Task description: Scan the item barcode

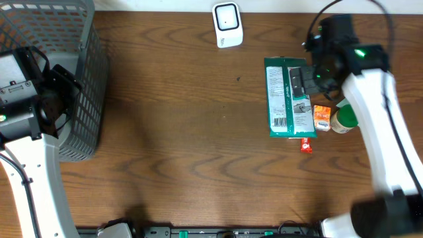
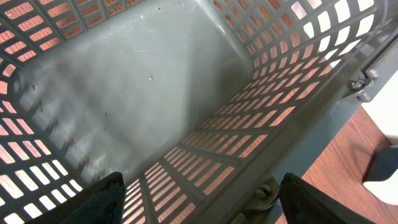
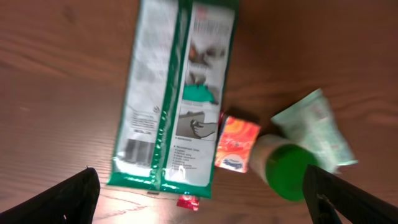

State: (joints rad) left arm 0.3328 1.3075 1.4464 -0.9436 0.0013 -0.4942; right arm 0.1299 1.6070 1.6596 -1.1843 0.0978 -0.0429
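Two arms share the brown wooden counter (image 1: pixel 185 132). At far left, the left end effector (image 2: pixel 205 202) hangs above the rim of the grey plastic lattice basket (image 1: pixel 89 99), its fingers spread well apart with nothing between them. That reads as a waiting post over the drop-off bin, clear of the working area. Toward the middle, at the far edge, the white barcode scanner (image 1: pixel 227 25) stands alone with bare wood around it, probably so an item can be swept past its face. Further right lies the green and white flat packet (image 1: pixel 281 98), which I take to be the item to scan. It rests flat on the counter, printed back upward, with a blurred striped barcode patch (image 3: pixel 134 149) near one lower corner. The right end effector (image 3: pixel 211 196) moves quickly over its right side, opened wide and empty, seemingly heading for a pick. A small orange carton (image 3: pixel 237 143) and a green-capped container (image 3: pixel 286 174) crowd the packet's right edge, and a tiny red sachet (image 3: pixel 186 202) sits at its lower edge, so a grasp should favour the free left side.
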